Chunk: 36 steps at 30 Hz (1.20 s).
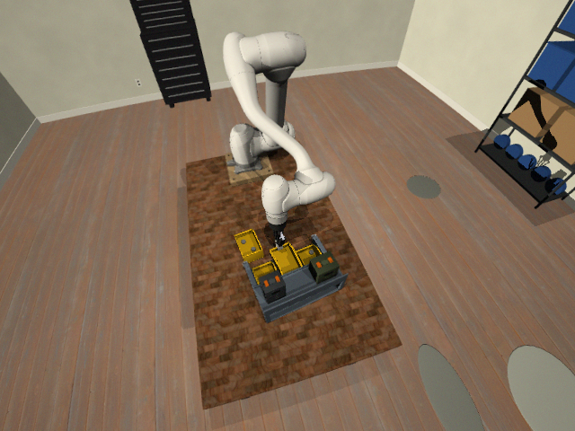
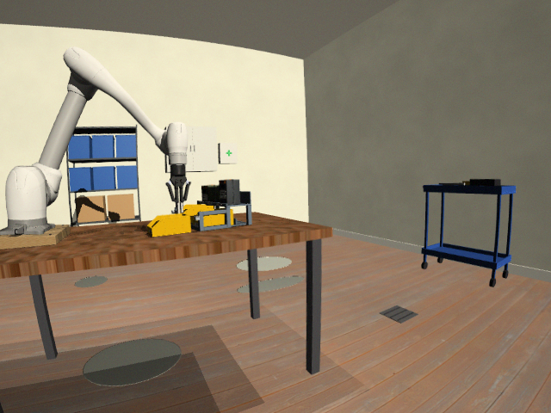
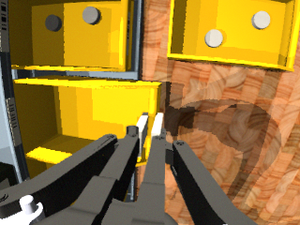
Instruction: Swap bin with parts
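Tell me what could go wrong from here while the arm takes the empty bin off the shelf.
1. The gripper pinches only the thin front wall of the empty bin, so the bin may slip or swing when lifted.
2. The bin with parts stands close beside it on the table; a sideways pull could knock it and spill the parts.
3. The shelf's top board sits low over the bin, so lifting too early may jam it.

the wrist view's left edge cuts off the grey shelf [image 3: 13, 119]; the empty bin's [image 3: 88, 112] far end is hidden.
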Motion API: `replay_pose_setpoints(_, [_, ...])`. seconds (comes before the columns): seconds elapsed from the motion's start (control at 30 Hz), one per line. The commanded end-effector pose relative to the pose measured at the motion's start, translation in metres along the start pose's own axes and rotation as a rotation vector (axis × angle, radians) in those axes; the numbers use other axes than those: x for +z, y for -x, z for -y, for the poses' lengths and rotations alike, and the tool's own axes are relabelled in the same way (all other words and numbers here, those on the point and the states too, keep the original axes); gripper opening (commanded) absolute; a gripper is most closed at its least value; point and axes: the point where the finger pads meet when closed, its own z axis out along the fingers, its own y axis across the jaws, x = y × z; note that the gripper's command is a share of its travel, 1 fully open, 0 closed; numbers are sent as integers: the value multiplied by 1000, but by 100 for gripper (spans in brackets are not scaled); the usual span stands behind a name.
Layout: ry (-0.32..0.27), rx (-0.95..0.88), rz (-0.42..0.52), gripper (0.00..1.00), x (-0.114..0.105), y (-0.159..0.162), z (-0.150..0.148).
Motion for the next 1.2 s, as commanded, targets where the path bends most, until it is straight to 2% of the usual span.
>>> replay_pose_setpoints(0.0, [-1,-1,0,10,1,-1,-13])
replay_pose_setpoints(0.57, [-1,-1,0,10,1,-1,-59])
replay_pose_setpoints(1.17, [-1,-1,0,10,1,-1,-95])
